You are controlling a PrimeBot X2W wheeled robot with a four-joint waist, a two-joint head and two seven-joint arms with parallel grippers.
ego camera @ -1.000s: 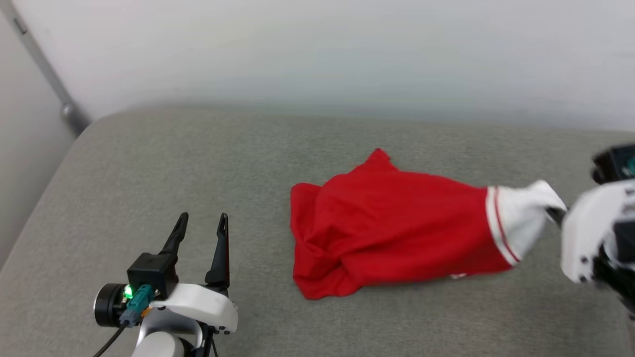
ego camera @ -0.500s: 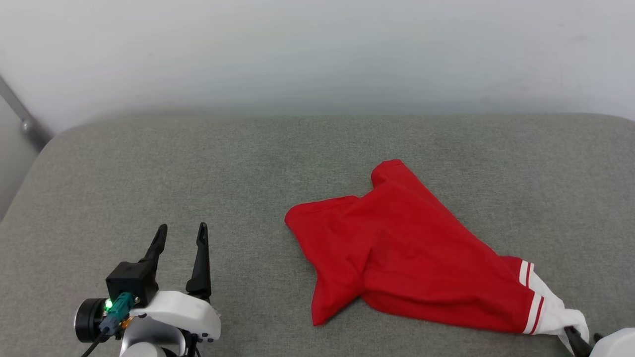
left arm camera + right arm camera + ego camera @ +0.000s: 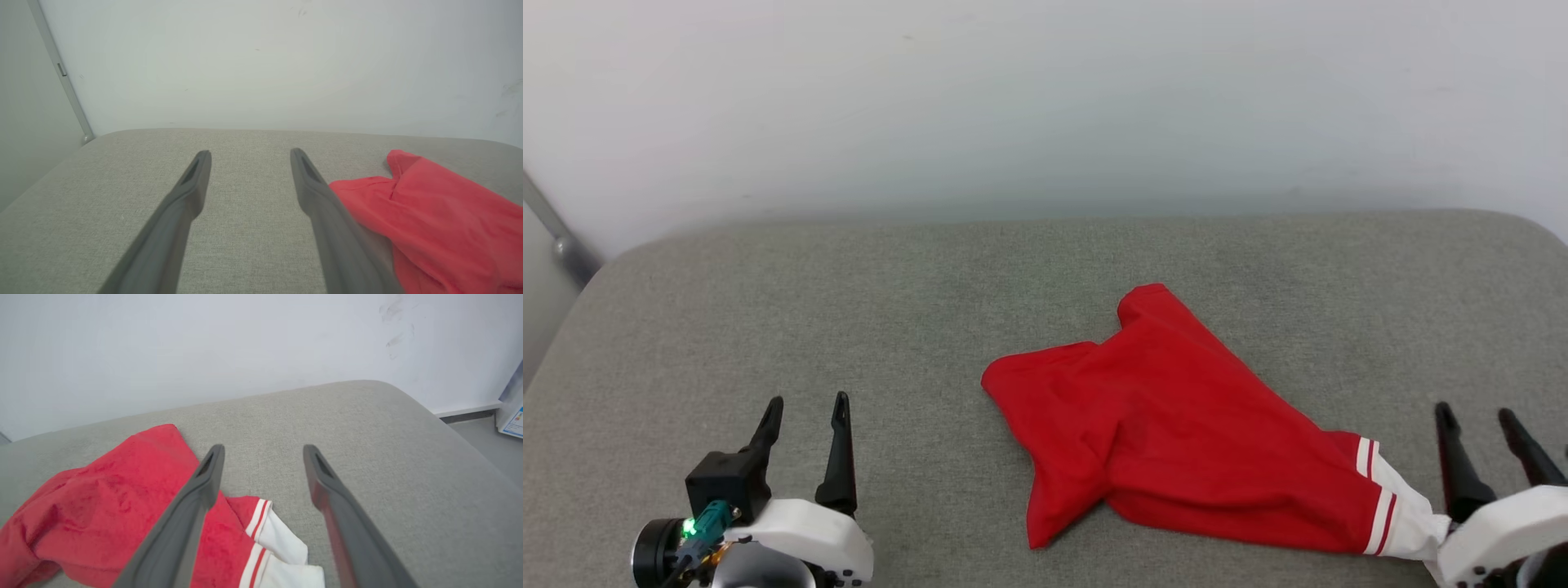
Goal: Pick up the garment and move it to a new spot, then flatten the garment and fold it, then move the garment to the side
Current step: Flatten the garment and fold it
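The garment (image 3: 1176,425) is a red jersey lying rumpled on the grey cushion (image 3: 931,286), its white sleeve (image 3: 1409,523) with red stripes trailing to the lower right. My right gripper (image 3: 1478,412) stands open just right of that sleeve, with nothing between its fingers. In the right wrist view the garment (image 3: 102,506) spreads to the left and the white sleeve (image 3: 282,543) lies low between the open fingers (image 3: 208,473). My left gripper (image 3: 805,400) is open at the lower left, apart from the cloth. In the left wrist view the garment (image 3: 441,212) lies to the right.
A pale wall (image 3: 1045,106) runs behind the cushion. A grey metal bar (image 3: 556,237) leans at the far left. The cushion's right end rounds off toward the floor (image 3: 486,445), where a white box (image 3: 510,416) stands.
My right gripper has opened and let go of the white sleeve, which now rests on the cushion. The garment was dragged toward the lower right before that. The camera has shifted too.
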